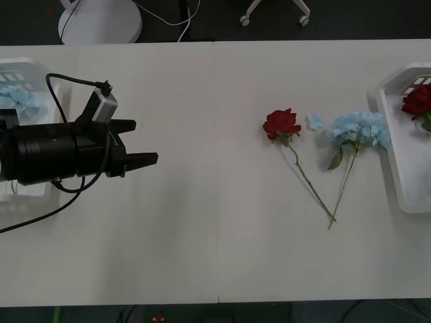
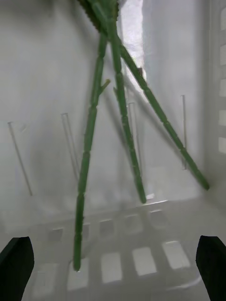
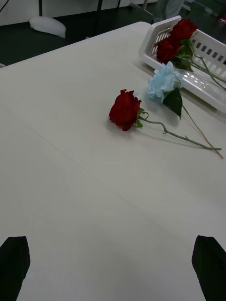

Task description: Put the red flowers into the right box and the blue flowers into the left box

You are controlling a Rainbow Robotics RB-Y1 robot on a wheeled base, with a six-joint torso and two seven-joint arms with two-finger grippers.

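- Flowers lie on the white surface point(image 1: 202, 235): one red rose point(image 1: 281, 124) and one blue flower point(image 1: 360, 128) rest side by side, right of the middle.
- The rose is on the left of the pair and the blue flower is on the right, close to the right box point(image 1: 397, 182).
- Their thin green stems run toward the near edge and cross at the tips.
- A small bit of blue petal point(image 1: 314, 121) lies between the two flower heads.
- The right box sits at the right edge of the surface, and it has red roses point(image 1: 417, 101) inside at its far end.
- The left box point(image 1: 30, 67) sits at the left edge, and it has a blue flower point(image 1: 19, 97) inside.
- The left claw point(image 1: 135, 142) hangs over the left part of the surface, just right of the left box, and points at the flowers.
- Its two black fingers are spread wide and hold nothing.
- The right claw point(image 2: 113, 268) is over the inside of a white box point(image 2: 47, 117), and its black fingers point(image 2: 16, 263) sit wide apart with nothing between them.
- Three green stems point(image 2: 117, 103) lie on the box floor in front of the right claw.
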